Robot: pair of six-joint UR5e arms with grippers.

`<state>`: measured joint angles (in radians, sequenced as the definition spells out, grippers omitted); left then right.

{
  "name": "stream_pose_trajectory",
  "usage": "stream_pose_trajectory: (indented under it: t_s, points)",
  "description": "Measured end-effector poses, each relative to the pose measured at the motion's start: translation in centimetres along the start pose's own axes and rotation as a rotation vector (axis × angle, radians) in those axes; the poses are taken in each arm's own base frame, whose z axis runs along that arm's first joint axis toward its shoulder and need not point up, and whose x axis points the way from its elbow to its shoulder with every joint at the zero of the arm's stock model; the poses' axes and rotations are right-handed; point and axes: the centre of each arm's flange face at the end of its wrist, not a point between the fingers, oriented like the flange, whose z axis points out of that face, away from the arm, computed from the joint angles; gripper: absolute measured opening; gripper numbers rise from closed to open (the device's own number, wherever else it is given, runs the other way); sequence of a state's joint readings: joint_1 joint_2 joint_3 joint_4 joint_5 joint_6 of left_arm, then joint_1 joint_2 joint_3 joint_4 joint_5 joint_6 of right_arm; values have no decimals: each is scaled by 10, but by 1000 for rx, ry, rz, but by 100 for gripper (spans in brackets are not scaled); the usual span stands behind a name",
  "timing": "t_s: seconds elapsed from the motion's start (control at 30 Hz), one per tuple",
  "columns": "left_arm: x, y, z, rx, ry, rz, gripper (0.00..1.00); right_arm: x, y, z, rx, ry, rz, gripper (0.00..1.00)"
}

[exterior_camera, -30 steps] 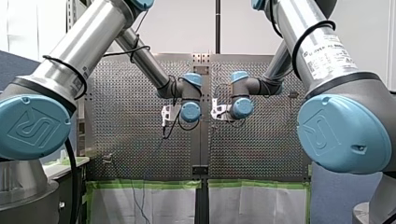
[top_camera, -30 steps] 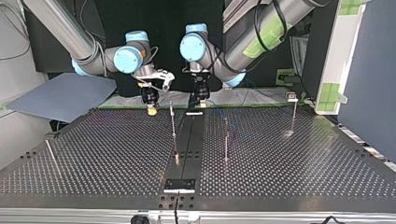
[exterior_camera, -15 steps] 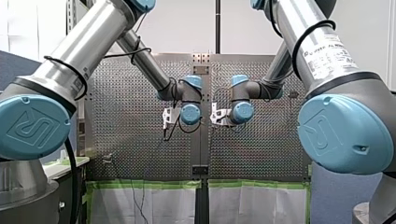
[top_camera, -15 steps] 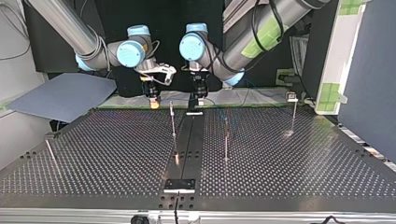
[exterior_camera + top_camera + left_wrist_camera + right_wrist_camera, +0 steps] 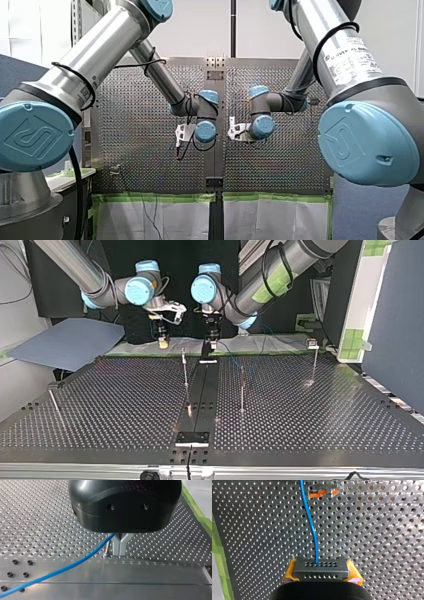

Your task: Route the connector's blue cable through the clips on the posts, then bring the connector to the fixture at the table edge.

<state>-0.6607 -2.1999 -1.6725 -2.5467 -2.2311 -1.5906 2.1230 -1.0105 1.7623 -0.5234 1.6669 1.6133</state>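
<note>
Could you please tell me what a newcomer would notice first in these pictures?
Probably the thin blue cable, running from the grey hole-dotted connector block pinched between my right hand's yellow pads. Black with metal fingers, my left hand is closed on that cable, low over the perforated metal table.

Blue cable [image 5: 311,527], apparently grey connector [image 5: 321,568], yellow pads [image 5: 289,571], silvery perforated table [image 5: 374,530].

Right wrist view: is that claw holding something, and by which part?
Yes: my right gripper holds the grey connector by its two short ends, between its yellow pads. The blue cable leaving the connector's face is not gripped here.
</note>
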Motion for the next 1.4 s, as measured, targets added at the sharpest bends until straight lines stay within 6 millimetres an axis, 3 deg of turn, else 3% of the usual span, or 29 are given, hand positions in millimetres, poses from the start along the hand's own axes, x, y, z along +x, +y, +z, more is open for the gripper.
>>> stream_pose_trajectory:
  t_s: [0.3,1.1,1.4]
  points:
    - [0,-1,0,3,-5,-4,0,-6,14,0,-31,6,3,0]
    - [-1,-1,8,26,-19,-11,0,3,61,20,-74,89,17,0]
    - [22,-7,9,38,7,5,0,1,67,22,-77,83,19,0]
